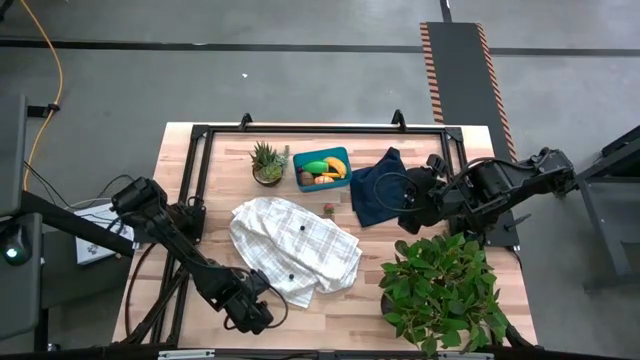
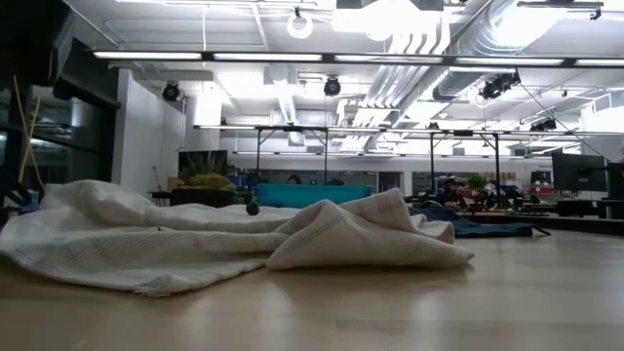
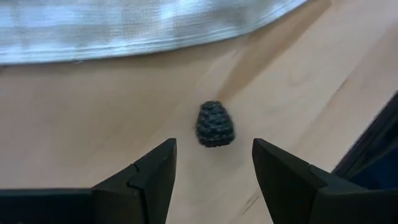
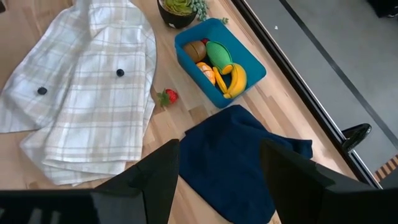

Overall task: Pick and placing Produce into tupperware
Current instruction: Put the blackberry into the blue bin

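Note:
The teal tupperware point(image 1: 322, 168) point(image 4: 219, 59) stands near the table's far edge and holds a banana point(image 4: 236, 79) plus green, orange and brown pieces. A red strawberry point(image 4: 169, 96) lies on the wood beside it. Two dark berries point(image 1: 302, 229) point(image 1: 291, 274) rest on the white checked cloth. My left gripper point(image 1: 255, 315) point(image 3: 214, 155) is at the near edge, open and low over the wood. A dark blackberry point(image 3: 216, 124) lies just ahead of its fingertips, untouched. My right gripper point(image 1: 410, 215) point(image 4: 221, 155) hovers open above the navy cloth point(image 4: 236, 162).
The white checked cloth point(image 1: 295, 250) lies crumpled mid-table, the navy cloth point(image 1: 375, 190) to its right. A small spiky potted plant point(image 1: 267, 162) stands left of the tupperware. A big leafy plant point(image 1: 440, 290) fills the near right corner. A black frame point(image 1: 320, 128) runs along the far edge.

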